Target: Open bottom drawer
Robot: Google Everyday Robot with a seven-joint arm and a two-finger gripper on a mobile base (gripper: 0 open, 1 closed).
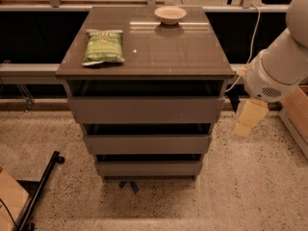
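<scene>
A three-drawer cabinet (144, 57) stands on a speckled floor (250, 191), seen from above and in front, with a robot arm (281, 66) reaching in from the right edge of the view. The bottom drawer (149, 168) – a plain grey-brown, handle-less front, the narrowest and shortest of the three – sits lowest in the stack, directly under the middle drawer (147, 144) and just above the floor. A dark strip shows along the top of each front, the widest strip above the top drawer (146, 110); no front is clearly pulled out past the others.

The arm's cream-coloured pincer (249, 119) hangs downward beside the cabinet's right flank, level in the frame with the top and middle fronts and apart from them. It touches neither the cabinet nor any drawer, and nothing is seen in it; whether it is released or clenched cannot be told from this angle. It is higher than the bottom drawer and off to its right.

On the cabinet's glossy brown top lie a green snack bag (103, 46), flat near the left edge, and a shallow pale bowl (170, 14) at the back, right of centre – the two well apart. A white cable (253, 37) trails down behind the arm. A black bar (41, 191) slants across the floor at lower left, a small blue mark (130, 185) sits on the floor under the cabinet's front, and part of a cardboard box (294, 113) shows at the right edge.
</scene>
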